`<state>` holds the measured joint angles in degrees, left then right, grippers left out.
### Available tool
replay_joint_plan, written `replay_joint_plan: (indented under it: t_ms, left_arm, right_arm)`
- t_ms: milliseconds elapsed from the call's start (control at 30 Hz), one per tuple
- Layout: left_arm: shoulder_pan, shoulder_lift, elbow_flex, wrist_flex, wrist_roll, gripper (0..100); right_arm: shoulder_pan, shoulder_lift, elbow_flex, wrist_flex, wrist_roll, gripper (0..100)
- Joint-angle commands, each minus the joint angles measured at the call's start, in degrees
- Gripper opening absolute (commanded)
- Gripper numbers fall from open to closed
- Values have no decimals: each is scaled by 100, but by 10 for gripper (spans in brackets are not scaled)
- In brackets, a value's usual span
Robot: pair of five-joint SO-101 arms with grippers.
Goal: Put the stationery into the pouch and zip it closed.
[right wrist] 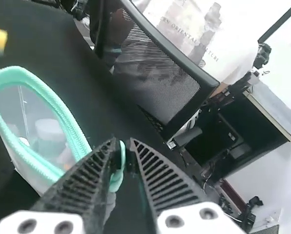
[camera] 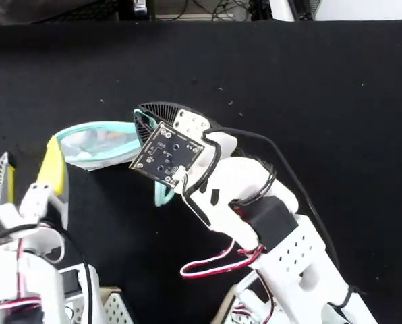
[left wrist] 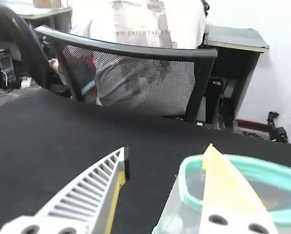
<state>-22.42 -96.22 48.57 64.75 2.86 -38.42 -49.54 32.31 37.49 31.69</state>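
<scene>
Pinching the pouch (right wrist: pixel 34 124) by its teal zip edge, the right gripper (right wrist: pixel 124 146) has its black fingers narrowed on it; pull or tape is hard to tell. The left gripper (left wrist: pixel 167 148) stands wide, its yellow finger (left wrist: pixel 228 192) over the pouch's other end. The contents are only blurred shapes, and from above the camera board (camera: pixel 166 154) hides one end. Beyond the table (camera: pixel 289 81) stands a chair (left wrist: pixel 135 73).
</scene>
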Motion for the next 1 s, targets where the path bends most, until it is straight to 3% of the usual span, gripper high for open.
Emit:
replay_joint_plan:
  t_ms: [0,233,367,500,600,733,867,967]
  left_arm:
    - [198,-615,532,-185,-53,256]
    - [2730,-273,-4,1213,-1116,254]
    - [3371,149,-479,1732,-1125,255]
    - [3319,422,-154,1442,-1134,255]
    - [2738,554,251,923,-1134,256]
    - [2114,598,532,466,-1134,257]
    - [1930,607,532,413,-1108,257]
    - [1921,615,532,413,-1108,257]
  right_arm:
    - [-62,57,-4,-193,35,12]
    - [-35,57,-4,-176,18,12]
    - [-35,57,-4,-176,9,12]
    - [-44,57,4,-167,9,12]
    - [62,-13,40,114,18,13]
    - [844,-470,4,1240,0,28]
    - [1468,-919,435,2866,-484,157]
    - [1547,-1007,1429,3103,-571,180]
